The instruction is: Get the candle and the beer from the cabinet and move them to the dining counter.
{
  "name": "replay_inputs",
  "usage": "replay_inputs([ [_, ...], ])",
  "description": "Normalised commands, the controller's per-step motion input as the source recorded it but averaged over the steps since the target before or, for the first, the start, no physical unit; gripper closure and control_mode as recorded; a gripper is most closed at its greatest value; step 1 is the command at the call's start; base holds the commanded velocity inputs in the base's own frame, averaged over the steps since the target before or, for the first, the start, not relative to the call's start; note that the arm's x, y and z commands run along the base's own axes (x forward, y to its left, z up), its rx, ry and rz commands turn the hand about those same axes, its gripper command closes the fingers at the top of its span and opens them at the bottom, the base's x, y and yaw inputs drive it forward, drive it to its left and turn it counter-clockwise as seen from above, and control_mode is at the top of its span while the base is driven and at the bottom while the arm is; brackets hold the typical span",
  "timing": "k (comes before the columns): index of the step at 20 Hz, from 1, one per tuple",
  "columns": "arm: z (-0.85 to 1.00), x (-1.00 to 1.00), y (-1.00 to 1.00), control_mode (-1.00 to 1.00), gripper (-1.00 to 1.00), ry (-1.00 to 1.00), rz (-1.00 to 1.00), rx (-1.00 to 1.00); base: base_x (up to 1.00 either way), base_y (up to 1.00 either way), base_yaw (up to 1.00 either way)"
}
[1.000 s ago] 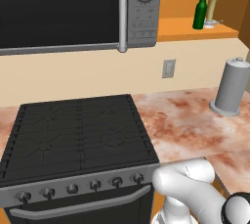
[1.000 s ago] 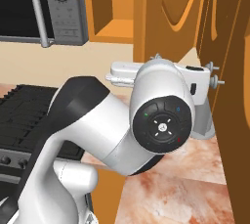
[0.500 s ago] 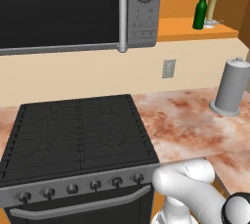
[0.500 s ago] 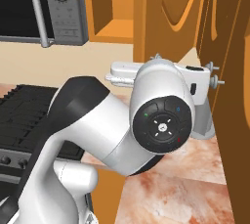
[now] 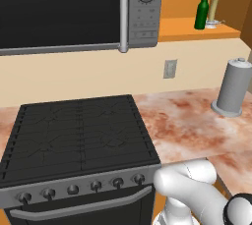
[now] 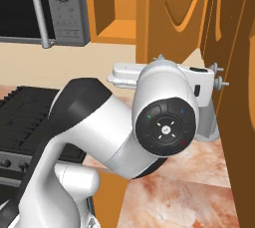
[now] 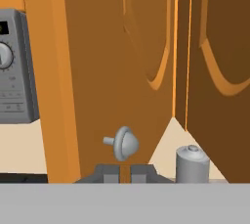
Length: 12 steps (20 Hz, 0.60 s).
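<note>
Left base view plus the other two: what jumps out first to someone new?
The black stove takes the lower left, under a microwave. Up right, the beer and the candle stand side by side on the open cabinet shelf, with a grey canister on the counter below. In the hand view, the shut end effector faces a cabinet door's knob.

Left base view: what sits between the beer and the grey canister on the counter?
Nothing stands between them there: below the beer come the orange shelf's edge and bare cream wall, then the grey canister.
</note>
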Motion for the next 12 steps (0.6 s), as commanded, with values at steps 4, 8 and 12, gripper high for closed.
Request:
replay_inputs([
  [4,0.0,0.0,0.0,-1.0,-1.0,0.0,0.0,0.0,0.0,0.0,0.0],
  [8,0.0,-0.44,-0.06,-1.0,-1.0,0.0,-0.01,0.0,0.0,0.0,0.0],
  [12,0.0,-0.71,-0.14,-1.0,-1.0,0.0,-0.03,0.0,0.0,0.0,0.0],
])
